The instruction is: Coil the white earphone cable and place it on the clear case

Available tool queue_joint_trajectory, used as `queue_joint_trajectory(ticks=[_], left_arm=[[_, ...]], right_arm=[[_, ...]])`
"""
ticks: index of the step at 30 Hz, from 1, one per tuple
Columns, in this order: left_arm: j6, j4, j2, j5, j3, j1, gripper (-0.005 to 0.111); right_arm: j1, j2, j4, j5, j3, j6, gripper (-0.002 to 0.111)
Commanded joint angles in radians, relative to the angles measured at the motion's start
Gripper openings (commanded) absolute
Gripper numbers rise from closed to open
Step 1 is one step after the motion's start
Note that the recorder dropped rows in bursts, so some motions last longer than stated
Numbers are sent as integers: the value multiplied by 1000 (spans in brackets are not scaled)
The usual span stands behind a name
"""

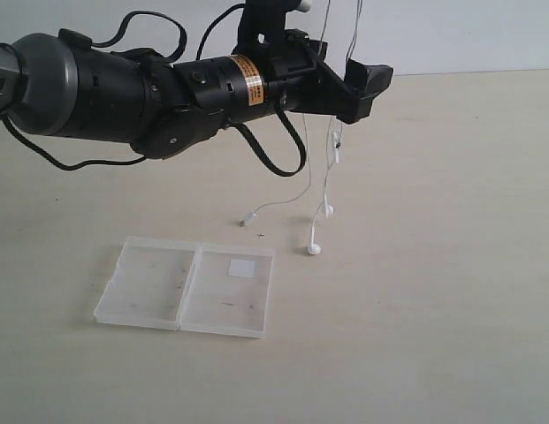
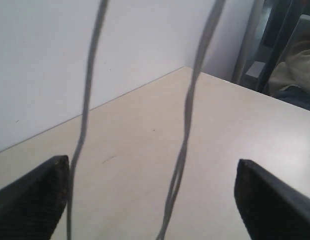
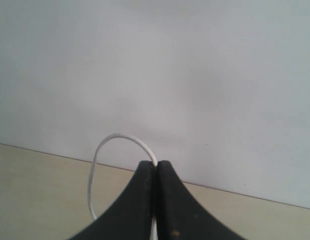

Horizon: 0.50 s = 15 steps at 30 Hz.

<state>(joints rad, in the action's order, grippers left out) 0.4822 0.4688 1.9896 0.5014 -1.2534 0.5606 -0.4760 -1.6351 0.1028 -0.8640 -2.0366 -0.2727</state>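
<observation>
Coiling step, by the look. Right pincer was clamped on the white earphone cable, which hung down with its earbuds touching the table near the clear case. Left pincer stood open around the strands. Next move probably needed: gather loops.

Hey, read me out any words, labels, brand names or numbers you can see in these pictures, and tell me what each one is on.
Orange label on the black arm: it carries dark print, but it is too small and blurred to read.
White square sticker on the clear case: it looks blank, with no text visible.
Both wrist views: no text at all.
</observation>
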Motion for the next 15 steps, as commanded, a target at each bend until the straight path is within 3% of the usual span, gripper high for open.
queue_joint_trajectory(ticks=[1,5,11,15], left_arm=[[-3,1,0,0,-6,3,85],[17,2,-6,2,-6,3,85],[28,54,-54,-139,-6,3,85],[112,57,-83,-141,8,3,85]], right_arm=[[-1,7,11,11,-4,9,0],[-1,7,11,-3,-4,9,0],[-1,7,11,-9,-4,17,0],[-1,5,11,-8,-4,17,0]])
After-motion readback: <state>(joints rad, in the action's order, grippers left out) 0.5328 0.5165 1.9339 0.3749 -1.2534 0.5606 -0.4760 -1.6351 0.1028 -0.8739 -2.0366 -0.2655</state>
